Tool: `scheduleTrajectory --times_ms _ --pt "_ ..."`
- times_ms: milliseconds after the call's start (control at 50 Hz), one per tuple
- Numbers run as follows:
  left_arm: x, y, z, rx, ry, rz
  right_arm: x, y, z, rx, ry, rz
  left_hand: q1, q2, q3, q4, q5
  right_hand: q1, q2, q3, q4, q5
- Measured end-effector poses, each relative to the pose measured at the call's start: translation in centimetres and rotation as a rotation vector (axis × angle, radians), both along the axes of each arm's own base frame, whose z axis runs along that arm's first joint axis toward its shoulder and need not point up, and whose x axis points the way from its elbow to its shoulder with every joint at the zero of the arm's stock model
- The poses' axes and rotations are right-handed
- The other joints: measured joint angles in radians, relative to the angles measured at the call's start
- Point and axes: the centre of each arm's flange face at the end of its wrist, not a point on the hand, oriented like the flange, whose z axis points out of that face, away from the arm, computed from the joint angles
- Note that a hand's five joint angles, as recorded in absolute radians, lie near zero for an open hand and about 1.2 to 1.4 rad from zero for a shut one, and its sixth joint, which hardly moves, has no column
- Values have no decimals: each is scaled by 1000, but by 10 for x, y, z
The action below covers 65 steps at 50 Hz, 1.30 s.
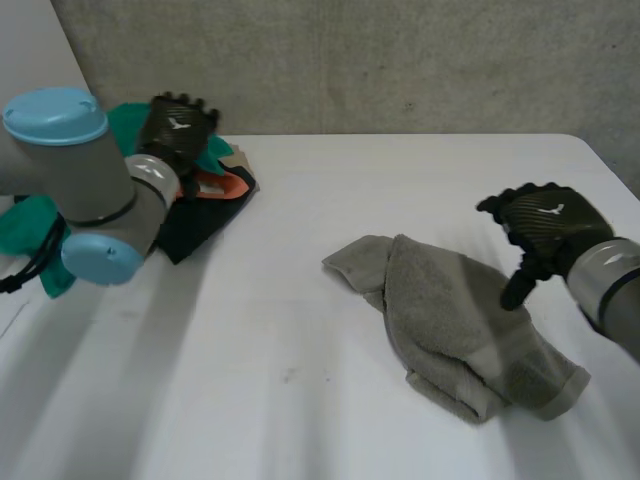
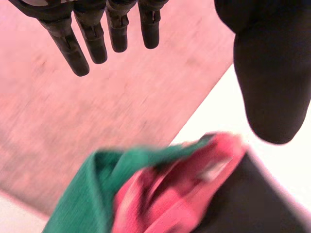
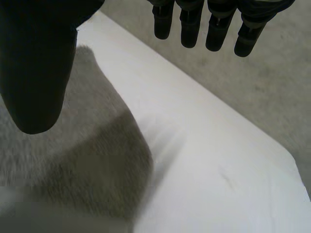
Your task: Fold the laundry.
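A grey towel [image 1: 455, 335] lies crumpled on the white table [image 1: 300, 330], right of the middle. My right hand [image 1: 545, 230] hovers just over the towel's right edge, open, its thumb pointing down toward the cloth without holding it. Under that hand's thumb [image 3: 36, 63] the grey towel [image 3: 82, 160] spreads out. My left hand [image 1: 178, 128] is open above a pile of laundry [image 1: 205, 200] at the table's far left. Its fingers [image 2: 97, 29] are straight, and green and red cloth [image 2: 160, 189] lies below them, apart from them.
The pile holds green, orange and black cloth, and some green cloth [image 1: 30, 235] lies on the table's left side. The table's right edge [image 1: 615, 180] runs close behind my right hand. A grey wall [image 1: 400, 60] stands behind the table.
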Motion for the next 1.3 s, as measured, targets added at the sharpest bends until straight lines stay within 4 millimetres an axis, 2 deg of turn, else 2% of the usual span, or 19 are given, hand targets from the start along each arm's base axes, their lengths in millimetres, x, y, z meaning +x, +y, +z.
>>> scheduleTrajectory --times_ms 40,60,80,180,280,400,420,540,900,940,960,1000,1040,1080,1120,1160,1220,1300 --pt "-10 19 2 13 3 -51 -6 -1 2 22 16 -14 0 0 0 0 0 0 0 0 0 0" --pt "-22 39 2 32 4 -112 -10 -2 3 46 30 -23 0 0 0 0 0 0 0 0 0 0" --pt "-28 48 1 42 4 -141 -12 -2 3 56 36 -26 0 0 0 0 0 0 0 0 0 0" --pt "-63 101 -14 111 -10 -331 -18 3 -2 126 60 -17 42 41 29 39 25 0 0 0 0 0" --pt "-89 120 -44 170 -37 -432 -15 10 -16 168 48 29 169 154 146 157 144 0 0 0 0 0" --pt "-111 115 -77 207 -62 -468 -11 19 -39 170 19 73 246 235 228 241 229 0 0 0 0 0" --pt "-116 112 -87 219 -72 -471 -10 21 -46 163 13 81 248 242 236 248 237 0 0 0 0 0" --pt "-125 100 -109 250 -91 -468 -9 24 -61 138 -11 77 298 288 284 297 283 5 3 6 8 4" --pt "-140 75 -127 202 -68 -467 -11 19 -68 134 -76 39 595 586 579 589 568 275 289 292 294 274" --pt "-142 72 -130 197 -66 -466 -11 18 -69 136 -75 39 697 680 672 684 663 372 389 382 383 360" --pt "-143 71 -131 194 -65 -466 -11 18 -69 136 -75 38 817 796 787 801 778 472 492 477 477 453" --pt "-143 69 -133 192 -65 -465 -11 17 -69 135 -74 38 918 901 891 907 884 614 638 631 632 608" --pt "-144 68 -135 189 -63 -466 -11 16 -68 133 -73 38 935 975 963 981 935 718 751 746 749 725" --pt "-145 68 -135 189 -63 -466 -11 16 -68 131 -73 38 935 981 970 988 935 774 813 812 807 783" --pt "-147 70 -133 186 -63 -468 -11 15 -66 125 -69 38 935 983 971 989 935 883 957 953 961 931" --pt "-148 74 -128 186 -63 -472 -11 14 -65 119 -67 38 935 983 971 988 935 883 968 967 978 938" --pt "-149 82 -112 186 -64 -479 -10 9 -58 92 -63 38 935 983 971 988 935 883 968 975 989 938" --pt "-137 95 -69 183 -63 -464 -8 -6 -35 -10 -50 41 935 983 971 989 935 883 968 975 990 938"
